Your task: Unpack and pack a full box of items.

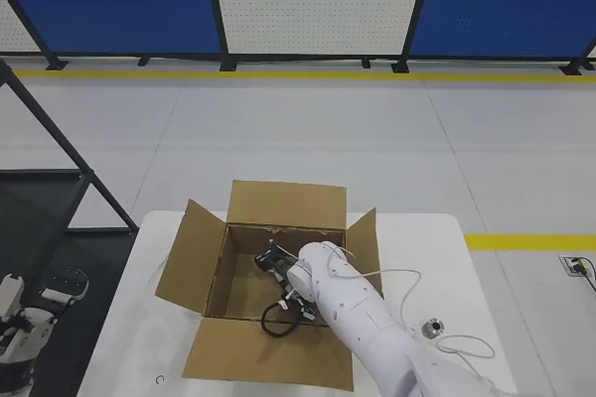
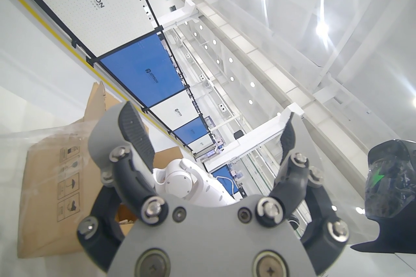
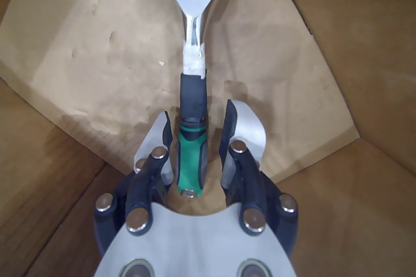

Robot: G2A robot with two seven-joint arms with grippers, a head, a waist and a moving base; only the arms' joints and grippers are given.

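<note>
**Right tool straddles the ratchet in the box**

The box (image 1: 283, 203) stands open on the bench (image 1: 437, 258), flaps out. The right arm reaches down into it. The ratchet (image 3: 194, 31) lies flat on the box floor, head pointing away from the wrist. The right tool (image 3: 198, 116) is spread, one finger on each side of the green grip. One pad is close to the grip, and the other shows a clear gap.

The left tool (image 2: 210, 120) is off beyond the bench's edge, pointing up, spread wide and empty.

This looks like the grasp step of unpacking, though a release after packing would look the same. If it is a grasp, the next move calls for pinching the grip squarely, then lifting straight up clear of the walls. The heavy head may make the ratchet swing.
</note>
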